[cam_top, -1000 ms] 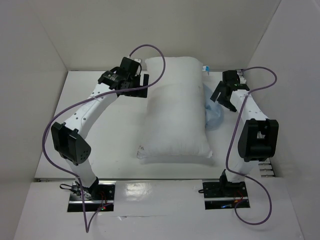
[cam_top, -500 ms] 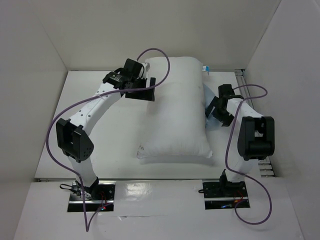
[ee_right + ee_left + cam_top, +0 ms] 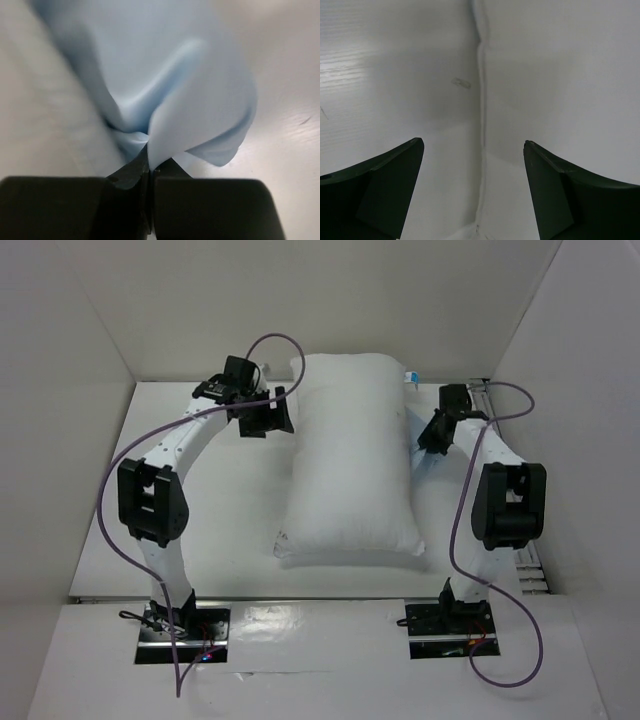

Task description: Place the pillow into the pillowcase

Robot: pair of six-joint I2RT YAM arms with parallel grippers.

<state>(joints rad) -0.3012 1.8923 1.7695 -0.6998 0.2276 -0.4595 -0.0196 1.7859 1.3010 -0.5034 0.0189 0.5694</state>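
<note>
Left claw (image 3: 268, 418) lowers by the left edge of the pillow (image 3: 350, 460) and sits open, empty; right claw (image 3: 430, 435) moves in against the right edge, pinched on a fold of the pillowcase (image 3: 165, 75). Pillow lies lengthwise on the table (image 3: 220, 510) and its right side hides most of the pillowcase, so the pinch is likely meant to drag it clear.

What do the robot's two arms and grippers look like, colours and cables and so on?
The left arm and right arm have white curved links and chunky black joint housings. The left gripper and right gripper are black, each with two tapered fingers. A purple cable trails loosely along each arm to a black base plate. No markings are legible.
</note>
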